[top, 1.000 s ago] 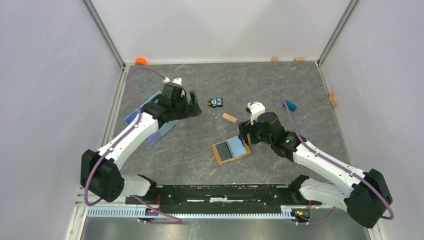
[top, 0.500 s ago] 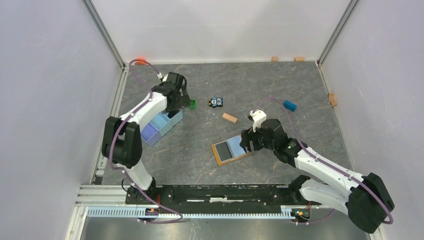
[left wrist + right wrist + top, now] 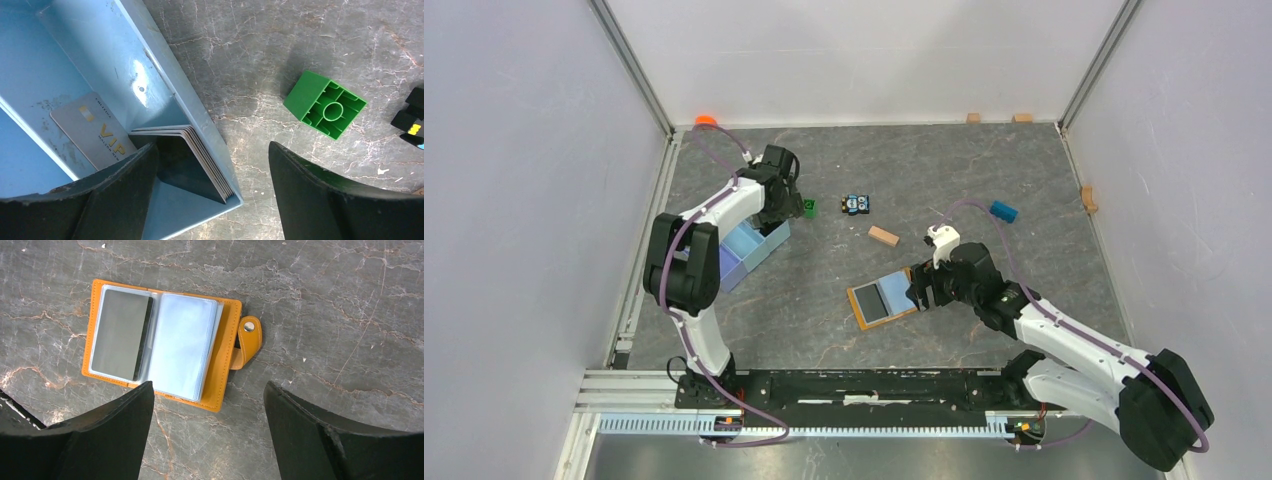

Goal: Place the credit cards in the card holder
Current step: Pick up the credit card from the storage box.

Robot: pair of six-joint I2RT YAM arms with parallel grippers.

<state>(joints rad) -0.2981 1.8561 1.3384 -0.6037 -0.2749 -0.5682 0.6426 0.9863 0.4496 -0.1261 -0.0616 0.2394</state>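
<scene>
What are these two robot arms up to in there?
They are filling an orange card holder with credit cards. The left gripper hovers open over the cards, which stand stacked in a corner of the blue tray; it holds nothing. The right gripper hovers open above the card holder, which lies open with one dark card already inside.

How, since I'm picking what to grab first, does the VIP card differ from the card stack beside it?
The VIP card is single, silver, lying flat; the card stack is several dark cards leaning against the tray wall. Both sit in the same compartment.
</scene>
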